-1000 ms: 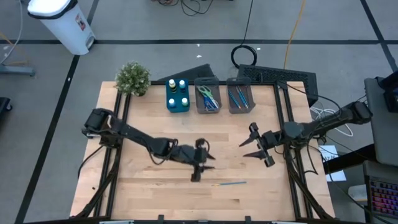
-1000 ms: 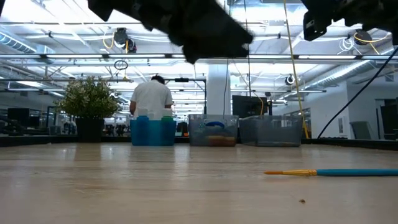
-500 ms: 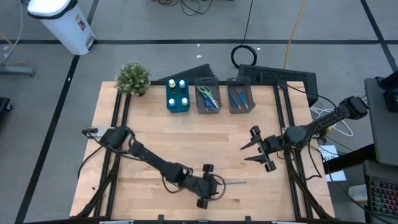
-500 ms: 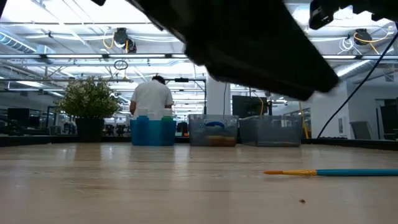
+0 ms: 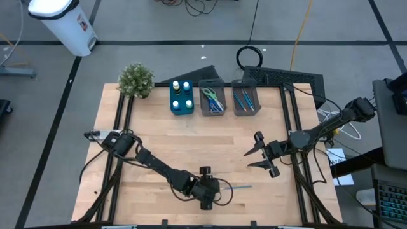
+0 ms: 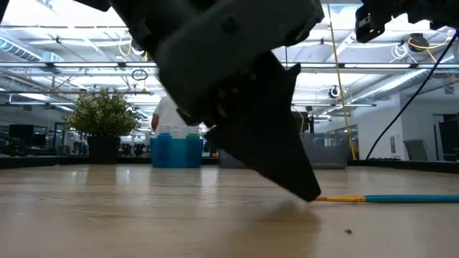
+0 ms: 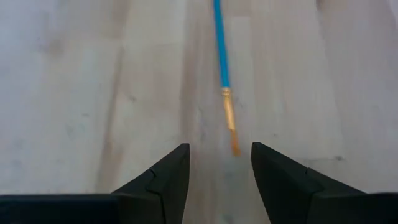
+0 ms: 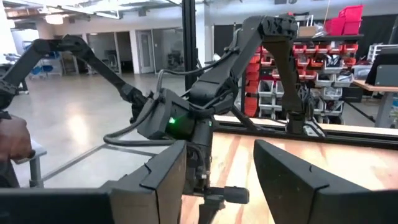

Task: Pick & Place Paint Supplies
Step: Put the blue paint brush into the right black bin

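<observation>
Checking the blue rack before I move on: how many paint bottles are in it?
4, all in the blue bin at the table's far edge: yellow-capped bottle, white-capped bottle, and two more white caps in front. None visible elsewhere.

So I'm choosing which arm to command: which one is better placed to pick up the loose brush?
Left. The left gripper is open, down at the table with the brush tip just ahead of its fingers. The right gripper hangs off to the side, farther from the brush.
</observation>
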Controlling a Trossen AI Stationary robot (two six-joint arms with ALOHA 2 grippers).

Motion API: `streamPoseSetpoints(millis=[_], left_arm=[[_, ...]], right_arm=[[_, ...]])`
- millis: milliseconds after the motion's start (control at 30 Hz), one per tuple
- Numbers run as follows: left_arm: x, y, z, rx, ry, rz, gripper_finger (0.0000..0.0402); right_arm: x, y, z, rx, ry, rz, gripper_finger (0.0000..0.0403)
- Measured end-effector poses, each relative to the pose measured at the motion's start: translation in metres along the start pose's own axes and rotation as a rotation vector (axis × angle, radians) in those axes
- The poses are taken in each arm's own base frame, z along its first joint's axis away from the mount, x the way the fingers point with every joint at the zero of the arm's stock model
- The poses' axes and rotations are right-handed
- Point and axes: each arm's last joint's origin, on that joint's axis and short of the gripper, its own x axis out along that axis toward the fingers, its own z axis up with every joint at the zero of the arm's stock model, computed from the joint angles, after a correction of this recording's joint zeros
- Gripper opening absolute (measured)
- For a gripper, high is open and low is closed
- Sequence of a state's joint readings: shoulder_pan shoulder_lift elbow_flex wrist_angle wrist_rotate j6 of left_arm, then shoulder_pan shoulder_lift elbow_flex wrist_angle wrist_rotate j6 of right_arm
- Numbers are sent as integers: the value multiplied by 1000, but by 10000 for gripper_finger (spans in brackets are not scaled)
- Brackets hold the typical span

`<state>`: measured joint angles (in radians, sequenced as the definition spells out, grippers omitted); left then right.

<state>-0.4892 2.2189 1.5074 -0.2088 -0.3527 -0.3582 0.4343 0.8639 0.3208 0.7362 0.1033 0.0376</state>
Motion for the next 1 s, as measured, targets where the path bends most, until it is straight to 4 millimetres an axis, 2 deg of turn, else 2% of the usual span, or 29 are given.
streamPoseSetpoints(millis=[500, 633, 867, 1000], left_arm=[[7, 1, -4, -31, 25, -28, 178], [7, 1, -4, -41, 31, -33, 137], [10, 7, -2, -85, 34, -45, 17], [11, 10, -3, -116, 56, -45, 8]], right_arm=[[0, 0, -1, -1, 6, -1, 172], [0, 0, -1, -1, 6, -1, 172], [0, 0, -1, -1, 6, -1, 171], [0, 0, -1, -1, 7, -1, 171]])
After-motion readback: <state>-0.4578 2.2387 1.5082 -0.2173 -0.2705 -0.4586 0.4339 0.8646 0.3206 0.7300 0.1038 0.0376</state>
